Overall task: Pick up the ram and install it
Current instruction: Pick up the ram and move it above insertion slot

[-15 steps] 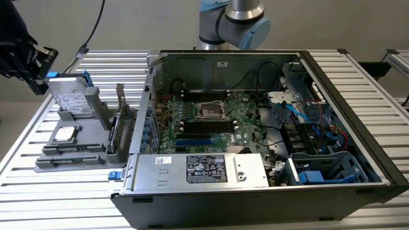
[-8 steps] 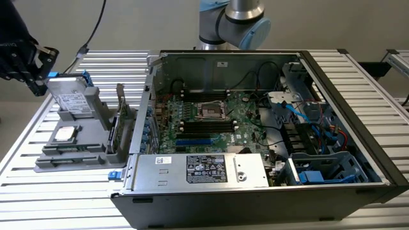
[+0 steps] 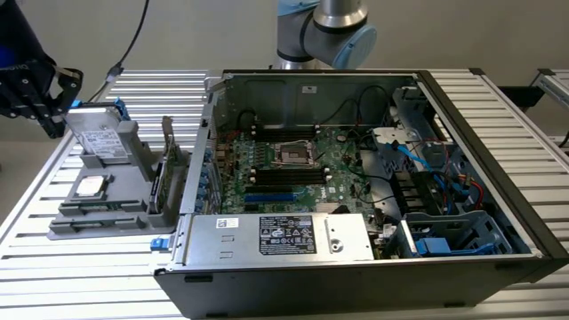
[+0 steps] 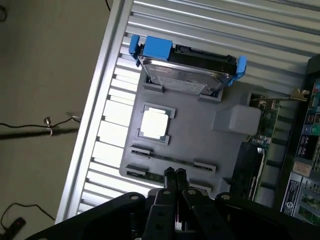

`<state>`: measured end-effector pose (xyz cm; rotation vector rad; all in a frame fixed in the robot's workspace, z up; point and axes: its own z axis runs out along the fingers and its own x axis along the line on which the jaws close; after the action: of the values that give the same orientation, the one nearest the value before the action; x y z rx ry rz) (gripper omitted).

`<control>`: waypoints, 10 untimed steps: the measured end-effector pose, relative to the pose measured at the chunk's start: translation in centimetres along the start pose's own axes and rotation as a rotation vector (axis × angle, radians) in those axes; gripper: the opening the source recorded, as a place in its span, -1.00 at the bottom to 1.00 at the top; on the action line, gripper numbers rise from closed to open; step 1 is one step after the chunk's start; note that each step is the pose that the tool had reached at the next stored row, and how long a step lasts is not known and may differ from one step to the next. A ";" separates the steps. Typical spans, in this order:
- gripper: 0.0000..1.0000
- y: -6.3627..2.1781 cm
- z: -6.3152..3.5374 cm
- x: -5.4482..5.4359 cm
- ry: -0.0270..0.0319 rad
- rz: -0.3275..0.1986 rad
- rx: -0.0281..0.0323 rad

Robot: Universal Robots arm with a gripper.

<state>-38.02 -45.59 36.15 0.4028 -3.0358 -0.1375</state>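
The ram [image 4: 170, 159] is a thin dark stick standing on edge between two clips of the grey holder [image 4: 200, 145]. My gripper [image 4: 175, 174] hangs well above this holder with its two fingertips pressed together and nothing between them. In the exterior view the gripper [image 3: 40, 93] is at the far left, above the holder [image 3: 98, 223]. The open computer case [image 3: 374, 193] lies at the exterior view's right, and long black memory slots [image 3: 284, 175] run across its motherboard.
On the holder a hard drive [image 3: 98, 137] in a blue-tabbed frame leans upright. A square processor [image 3: 92, 187] lies flat and a green expansion card [image 3: 165, 173] stands beside the case. The power supply [image 3: 276, 237] sits at the case front. A cable [image 4: 40, 127] lies on the floor.
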 end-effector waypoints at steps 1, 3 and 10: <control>-0.80 -0.01 0.08 0.0 0.0017 -0.017 0.0011; -0.80 -0.02 0.25 0.0 0.0051 -0.054 0.0033; -0.80 -0.08 0.83 -0.1 0.0178 -0.180 0.0115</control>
<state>-38.02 -45.59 35.31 0.6747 -2.9798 -0.1262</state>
